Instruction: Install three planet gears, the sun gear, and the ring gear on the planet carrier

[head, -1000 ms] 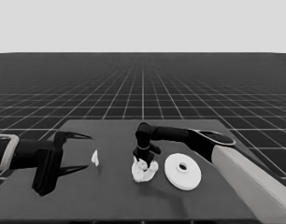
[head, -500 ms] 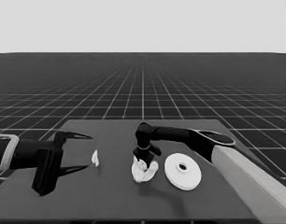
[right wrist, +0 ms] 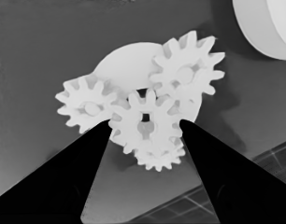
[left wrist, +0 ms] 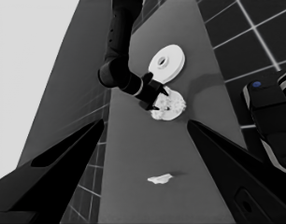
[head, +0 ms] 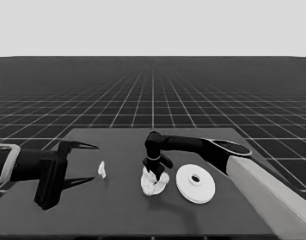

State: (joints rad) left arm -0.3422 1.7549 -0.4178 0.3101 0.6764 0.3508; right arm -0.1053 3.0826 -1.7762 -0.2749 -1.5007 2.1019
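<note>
The right claw [head: 155,176] hangs directly over the carrier [head: 154,184] at mid-table, its two fingers spread on either side of the sun gear [right wrist: 145,123] — close to its teeth, though contact cannot be made out. In the right wrist view, three planets sit on the carrier around that centre gear: one [right wrist: 85,108] beside one finger, one [right wrist: 187,73] beyond the other, and a third [right wrist: 158,157] between the fingertips, partly under the sun gear. All four gears appear to be on the carrier; whether the sun gear is fully seated on its centre or only resting against the planets is not clear.

What is left, by this showing, is the ring gear [head: 195,183]. It lies flat just beside the claw, on the side of the right arm's approach, near the gear cluster but apart from it, and not yet lifted. It has to go over the gears to finish the job.

The left claw [head: 77,162] waits over the table's left end, fingers wide and empty. A thin white piece [head: 101,169] lies between it and the working claw, untouched.

Against the view of a second ago, little has visibly shifted — the right claw has turned slightly at the same spot over the carrier, and the ring gear, thin piece and left arm are where they were.
</note>
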